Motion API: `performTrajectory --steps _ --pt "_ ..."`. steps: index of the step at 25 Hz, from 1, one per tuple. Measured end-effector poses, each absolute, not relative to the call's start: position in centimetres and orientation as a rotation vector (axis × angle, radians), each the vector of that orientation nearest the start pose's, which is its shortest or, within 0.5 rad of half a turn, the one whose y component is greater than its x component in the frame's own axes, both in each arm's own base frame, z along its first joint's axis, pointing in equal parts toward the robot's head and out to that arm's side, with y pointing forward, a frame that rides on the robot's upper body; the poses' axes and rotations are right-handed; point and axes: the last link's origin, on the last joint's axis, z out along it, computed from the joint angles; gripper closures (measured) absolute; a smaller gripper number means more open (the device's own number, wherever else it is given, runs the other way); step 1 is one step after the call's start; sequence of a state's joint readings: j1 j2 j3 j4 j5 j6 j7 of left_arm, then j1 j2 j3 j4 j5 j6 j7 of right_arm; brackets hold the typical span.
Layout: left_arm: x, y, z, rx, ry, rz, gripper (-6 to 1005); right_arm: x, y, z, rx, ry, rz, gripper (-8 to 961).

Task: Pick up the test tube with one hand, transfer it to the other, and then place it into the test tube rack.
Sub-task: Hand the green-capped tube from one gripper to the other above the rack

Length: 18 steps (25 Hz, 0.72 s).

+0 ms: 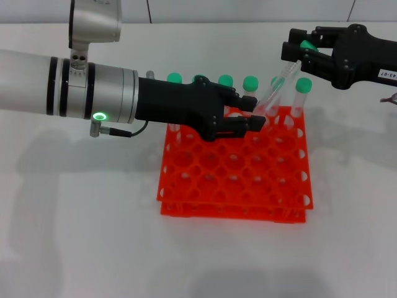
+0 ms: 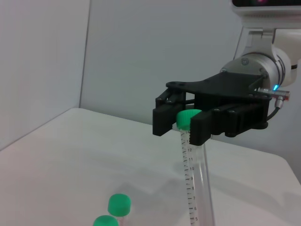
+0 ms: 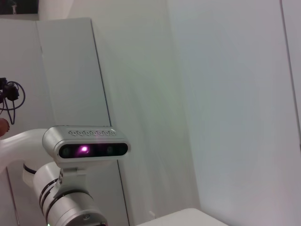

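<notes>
The left gripper and the right gripper both clamp 1 test tube — tilted toward 1 o'clock over the test tube rack.

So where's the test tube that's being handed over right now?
In the head view the test tube slants above the orange rack's far right corner, its green cap in the right gripper and its lower end at the left gripper.
</notes>
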<state>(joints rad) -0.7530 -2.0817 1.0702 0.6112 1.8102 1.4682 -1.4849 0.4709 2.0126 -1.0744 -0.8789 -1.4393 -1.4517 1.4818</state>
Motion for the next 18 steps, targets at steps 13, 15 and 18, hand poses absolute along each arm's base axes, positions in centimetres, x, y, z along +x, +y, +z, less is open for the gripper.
performTrajectory --steps 13,15,18 --pt "-15.69 35.98 -4.68 -3.036 -0.415 -0.718 239 19.24 35.79 4.32 -2.599 0.379 1.009 671" --pt "-15.7 36.01 -4.62 -3.036 -0.435 -0.718 198 19.24 35.79 4.32 -2.6 0.379 1.01 671" --pt "-15.67 36.04 -4.58 -3.036 -0.445 -0.717 136 19.23 35.79 4.32 -2.599 0.379 1.01 671"
